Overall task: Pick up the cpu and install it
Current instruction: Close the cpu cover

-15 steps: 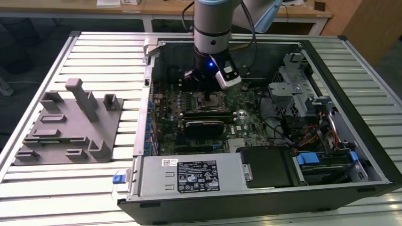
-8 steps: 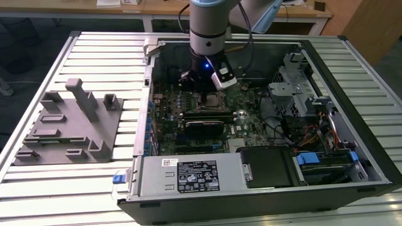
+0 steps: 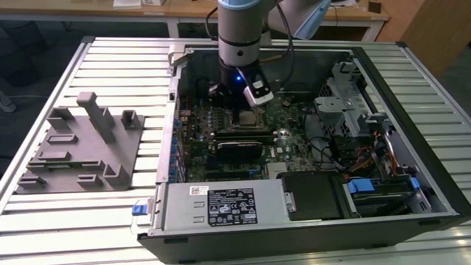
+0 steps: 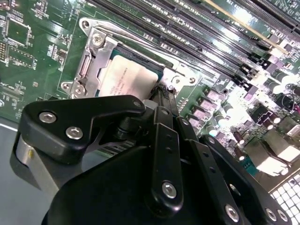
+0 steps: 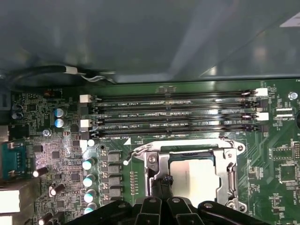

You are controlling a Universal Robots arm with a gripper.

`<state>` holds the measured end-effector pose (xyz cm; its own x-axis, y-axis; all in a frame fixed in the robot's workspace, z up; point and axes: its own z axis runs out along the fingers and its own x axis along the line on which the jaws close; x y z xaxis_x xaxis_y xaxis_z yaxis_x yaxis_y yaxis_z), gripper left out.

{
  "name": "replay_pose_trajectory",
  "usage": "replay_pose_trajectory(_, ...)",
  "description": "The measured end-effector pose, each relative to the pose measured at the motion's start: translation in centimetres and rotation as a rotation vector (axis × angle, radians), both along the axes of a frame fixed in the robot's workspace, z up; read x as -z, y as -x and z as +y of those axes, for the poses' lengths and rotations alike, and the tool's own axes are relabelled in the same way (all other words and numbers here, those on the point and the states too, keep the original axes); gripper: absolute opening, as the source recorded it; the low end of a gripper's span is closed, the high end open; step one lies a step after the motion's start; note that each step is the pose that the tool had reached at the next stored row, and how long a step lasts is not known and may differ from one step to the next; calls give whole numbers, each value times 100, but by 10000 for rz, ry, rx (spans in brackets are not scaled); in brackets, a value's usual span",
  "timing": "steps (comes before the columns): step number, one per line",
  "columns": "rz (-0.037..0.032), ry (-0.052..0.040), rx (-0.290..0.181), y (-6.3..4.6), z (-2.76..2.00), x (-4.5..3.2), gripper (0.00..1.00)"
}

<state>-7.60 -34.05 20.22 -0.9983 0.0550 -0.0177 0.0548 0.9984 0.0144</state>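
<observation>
A: Gripper (image 5: 161, 185), state?
B: Pinched shut, tips together, nothing seen between them. Hangs low over one side of the socket frame (image 5: 154, 161).
A: And the cpu (image 5: 193, 176), whereabouts?
B: Flat inside the socket frame, metal around every side that shows. Looks already seated.
A: Direction from the tips?
B: Sideways and a little lower, toward the middle of the frame. Same in the second wrist view: tips right at the chip's near edge. Touching or just apart, cannot tell.
A: Long axis?
B: None worth logging, near square. Edges parallel to the frame.
A: Materials, quick.
B: Pale silver lid, matte, flat, faint print, thin darker rim. Frame of bright stamped steel, rounded screws (image 4: 97, 40) at its corners. Green circuit board (image 5: 281, 154) under the frame, busy with tiny parts. Long black memory slots (image 5: 173, 117) alongside the frame, parallel to one of its sides. Shiny capped cylinders (image 5: 88, 164) just off the frame. Gripper links black, matte, hard-edged, silver bolts.
</observation>
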Motion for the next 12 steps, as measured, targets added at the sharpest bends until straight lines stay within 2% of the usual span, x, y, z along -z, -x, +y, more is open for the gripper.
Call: replay_pose_trajectory(12, -2, -3, -1, 6, 0, 34, 11)
